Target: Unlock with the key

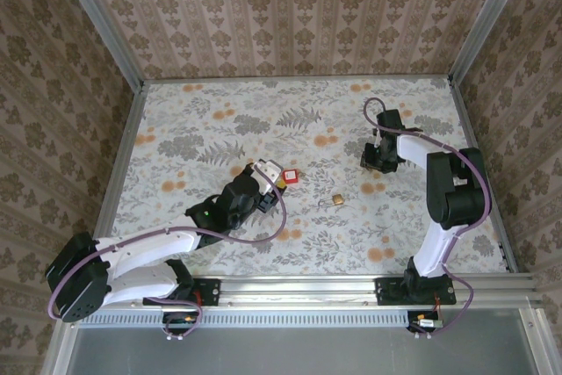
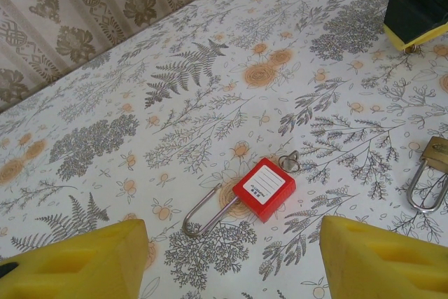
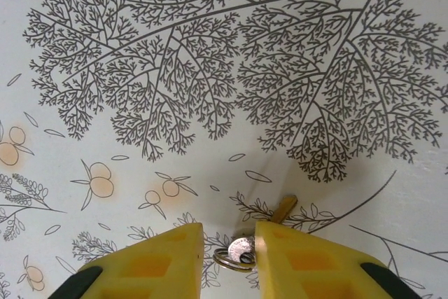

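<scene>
Fingers of the right gripper (image 3: 229, 234) stand a narrow gap apart, not clamped, straddling one small silvery key (image 3: 241, 248) with a ring. The key lies flat on the table (image 1: 263, 111), well right of the red padlock (image 2: 264, 188). The left gripper (image 2: 231, 236) gapes wide just short of that padlock. A second key-like metal piece (image 2: 289, 162) touches it, and one brass padlock (image 2: 435, 159) lies to its right. Padlocks: two.

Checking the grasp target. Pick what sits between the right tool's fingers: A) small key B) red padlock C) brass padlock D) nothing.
A: in the right wrist view a small key lies on the table between the yellow fingers of the right tool.
</scene>
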